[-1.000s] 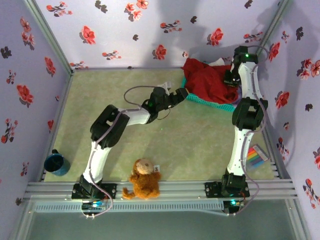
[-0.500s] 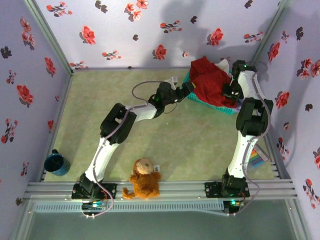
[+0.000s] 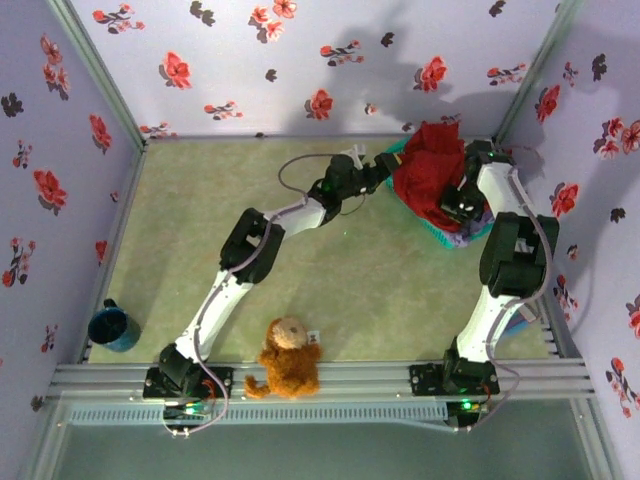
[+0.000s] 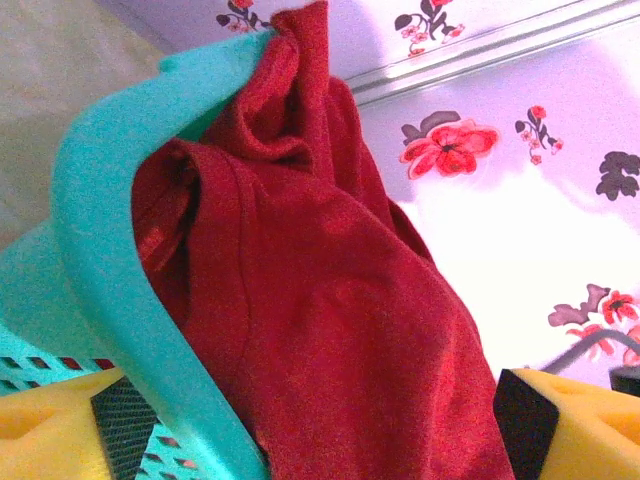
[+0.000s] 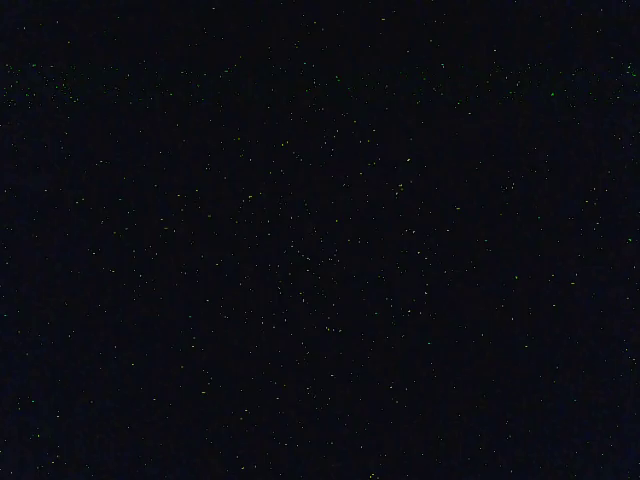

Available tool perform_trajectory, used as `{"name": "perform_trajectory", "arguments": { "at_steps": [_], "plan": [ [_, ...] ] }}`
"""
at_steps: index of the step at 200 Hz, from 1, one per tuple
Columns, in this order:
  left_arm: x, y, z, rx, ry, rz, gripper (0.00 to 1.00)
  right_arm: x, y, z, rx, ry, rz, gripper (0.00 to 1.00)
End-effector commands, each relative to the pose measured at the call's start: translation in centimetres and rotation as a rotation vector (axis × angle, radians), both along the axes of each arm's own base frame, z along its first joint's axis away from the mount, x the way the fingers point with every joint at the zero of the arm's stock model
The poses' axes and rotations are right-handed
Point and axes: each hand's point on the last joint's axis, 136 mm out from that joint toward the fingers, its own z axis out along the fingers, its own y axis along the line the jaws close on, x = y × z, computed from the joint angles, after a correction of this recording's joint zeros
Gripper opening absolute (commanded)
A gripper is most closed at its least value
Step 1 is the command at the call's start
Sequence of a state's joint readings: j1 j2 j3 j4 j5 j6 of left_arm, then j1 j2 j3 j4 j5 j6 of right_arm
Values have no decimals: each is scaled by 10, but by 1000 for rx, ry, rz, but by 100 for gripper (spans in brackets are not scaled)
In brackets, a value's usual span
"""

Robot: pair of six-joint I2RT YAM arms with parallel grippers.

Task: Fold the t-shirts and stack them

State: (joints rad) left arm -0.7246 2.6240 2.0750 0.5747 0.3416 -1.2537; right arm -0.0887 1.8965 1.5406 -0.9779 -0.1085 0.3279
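Currently shirt (image 4: pixel 330 300) drapes over basket (image 4: pixel 95 210) rim at 1 o'clock; right claw (image 3: pixel 458 200) shut, apparently on it; left claw (image 4: pixel 310 420) wide. Lifting could tip basket.

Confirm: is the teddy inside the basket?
No, the teddy lies at the near edge of the table, well apart from the teal basket.

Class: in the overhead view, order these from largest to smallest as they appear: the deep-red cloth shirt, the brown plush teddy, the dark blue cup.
1. deep-red cloth shirt, clearly largest; it is bunched.
2. brown plush teddy.
3. dark blue cup, clearly smallest.
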Motion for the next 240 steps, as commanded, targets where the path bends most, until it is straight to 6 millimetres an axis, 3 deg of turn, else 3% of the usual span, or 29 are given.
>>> {"name": "perform_trajectory", "arguments": {
  "at_steps": [1,22,48,61,99,139,172,191,240],
  "plan": [
    [-13,-18,29,-85,-36,-71,90,-41,49,-20,140,151,33,0],
    [-16,-22,31,-88,-42,-78,91,-33,62,-22,192,125,32,0],
    [-18,-27,32,-96,-40,-88,91,-10,93,-16,291,48,45,0],
    [-19,-28,32,-104,-36,-92,91,3,99,-18,323,8,19,0],
    [-19,-23,34,-98,-43,-95,91,47,76,-18,347,-156,-201,0],
    [-16,-9,35,-71,-43,-80,91,77,29,-9,311,-297,-426,0],
    [-17,10,34,8,-66,-64,92,85,6,-2,265,-339,-476,0],
    [-16,22,35,14,-55,-49,93,86,3,9,260,-352,-452,6],
    [-16,61,35,92,-59,19,93,52,3,68,155,-406,-342,20]
  ]
}}
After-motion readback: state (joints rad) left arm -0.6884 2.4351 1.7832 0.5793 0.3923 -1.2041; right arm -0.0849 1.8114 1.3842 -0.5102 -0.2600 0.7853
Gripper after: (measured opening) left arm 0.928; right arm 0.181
